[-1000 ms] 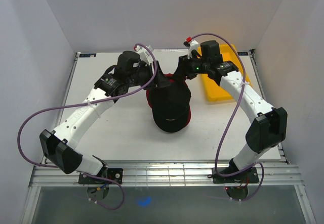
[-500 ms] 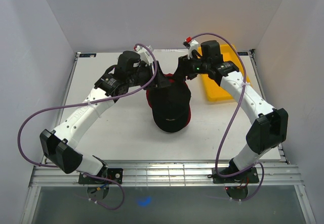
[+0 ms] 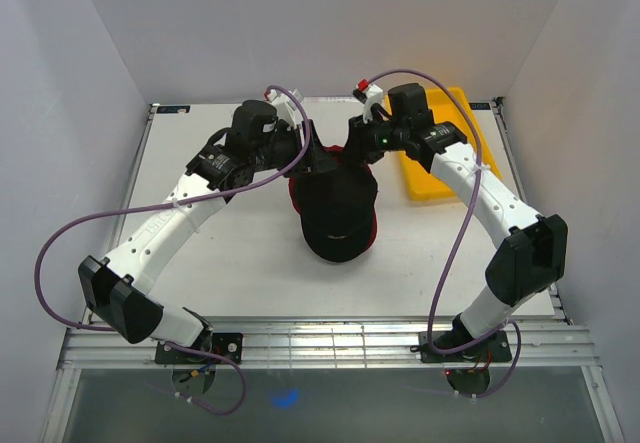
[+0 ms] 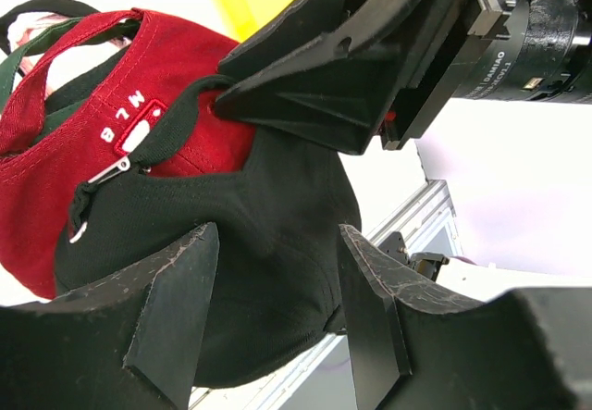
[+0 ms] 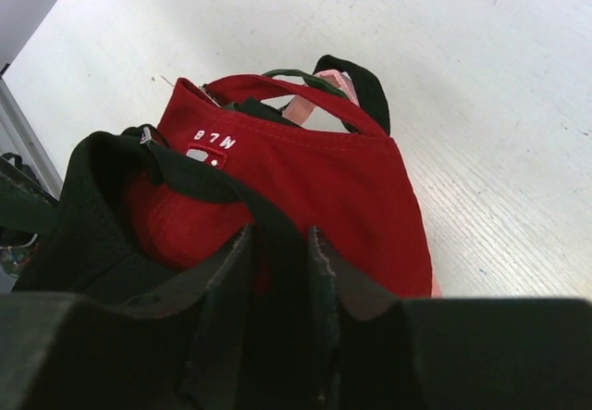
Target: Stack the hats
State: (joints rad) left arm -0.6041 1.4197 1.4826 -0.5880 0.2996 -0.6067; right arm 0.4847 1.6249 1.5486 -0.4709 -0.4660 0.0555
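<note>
Pinching the black cap [image 3: 335, 213] atop the red cap [image 5: 314, 179]: right gripper [image 5: 276, 248] clenched; left gripper [image 4: 277, 239] released.

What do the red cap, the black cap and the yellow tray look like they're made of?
The red cap looks like woven cotton cloth, matte, with stitched seams and an embroidered logo. The black cap seems similar matte cloth, folding softly. The yellow tray is likely hard plastic, smooth and evenly coloured.
</note>
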